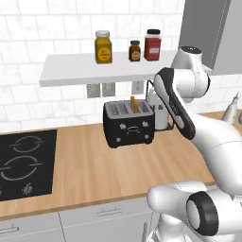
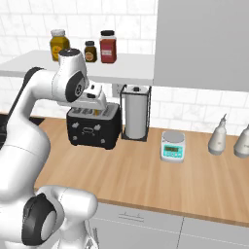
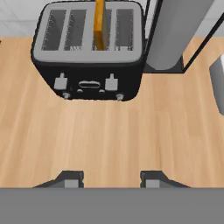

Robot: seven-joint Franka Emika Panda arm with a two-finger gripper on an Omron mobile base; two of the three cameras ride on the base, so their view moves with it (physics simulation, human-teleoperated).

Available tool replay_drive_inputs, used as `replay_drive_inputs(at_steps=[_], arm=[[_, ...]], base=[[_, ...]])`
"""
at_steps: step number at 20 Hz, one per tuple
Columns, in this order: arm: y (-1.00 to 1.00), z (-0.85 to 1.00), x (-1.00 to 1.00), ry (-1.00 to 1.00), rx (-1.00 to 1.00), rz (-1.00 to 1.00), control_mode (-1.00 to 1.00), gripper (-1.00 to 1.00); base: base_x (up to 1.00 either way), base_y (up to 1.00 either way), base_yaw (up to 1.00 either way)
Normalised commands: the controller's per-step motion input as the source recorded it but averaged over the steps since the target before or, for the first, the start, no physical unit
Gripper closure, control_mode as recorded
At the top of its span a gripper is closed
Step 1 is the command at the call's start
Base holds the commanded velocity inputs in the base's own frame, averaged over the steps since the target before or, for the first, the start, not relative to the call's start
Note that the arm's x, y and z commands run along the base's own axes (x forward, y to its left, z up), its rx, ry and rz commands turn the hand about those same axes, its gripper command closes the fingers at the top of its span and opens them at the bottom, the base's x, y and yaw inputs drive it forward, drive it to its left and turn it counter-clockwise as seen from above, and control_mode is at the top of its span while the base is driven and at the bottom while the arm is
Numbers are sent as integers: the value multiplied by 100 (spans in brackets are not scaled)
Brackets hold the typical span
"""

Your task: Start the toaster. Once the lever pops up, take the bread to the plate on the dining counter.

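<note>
toaster [image 1: 129,124]: black box with a silvery four-slot top, standing on the wood counter [image 1: 108,170] against the tiled wall; taken as the landmark here.
controls: two small pale levers on the toaster's front, both at the same height, with small knobs below them, seen in the hand view.
bread [image 3: 100,24]: one slice standing upright on edge in a slot right of the toaster's middle, its orange-brown crust sticking up above the top.
hand [image 3: 109,179]: in front of and above the toaster, looking down on its front face; the two dark fingertips stand apart with bare counter between them, grasping nothing, touching nothing.
arm: bends over the counter from the base, its wrist in front of the toaster's top in the right base view.
towel holder [image 2: 135,119]: black wire frame with a white roll, just beside the toaster on its right.
scale [image 2: 173,146]: small pale kitchen scale with a teal front, on the counter right of the towel holder, well apart from the toaster.
bottles [image 2: 218,135]: two pale bottles, further right than the scale, far from the toaster.
hob [image 1: 26,164]: black, set in the counter well left of the toaster.
shelf [image 1: 94,68]: white, on the wall above the toaster.
jars [image 1: 103,47]: three on the shelf, one yellow, one small and dark, one red.
sockets [image 1: 101,90]: on the wall under the shelf, above and left of the toaster.
</note>
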Motion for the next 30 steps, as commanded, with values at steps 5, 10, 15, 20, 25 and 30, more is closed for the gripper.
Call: replay_drive_inputs(at_steps=[5, 10, 15, 20, 25, 30], arm=[[0, -10, -20, 0, -4, 0, -100, -100], [0, -59, -39, 0, -10, 0, -100, -100], [2, -62, 6, 1, -1, 0, -100, -100], [0, -23, 66, 0, 0, 0, -100, -100], [14, -21, 97, -1, 0, -1, -100, -100], [8, -17, 71, -1, 1, 0, -100, 100]], base=[[0, 0, 0], [0, 0, 0], [0, 0, 0], [0, 0, 0], [0, 0, 0], [0, 0, 0]])
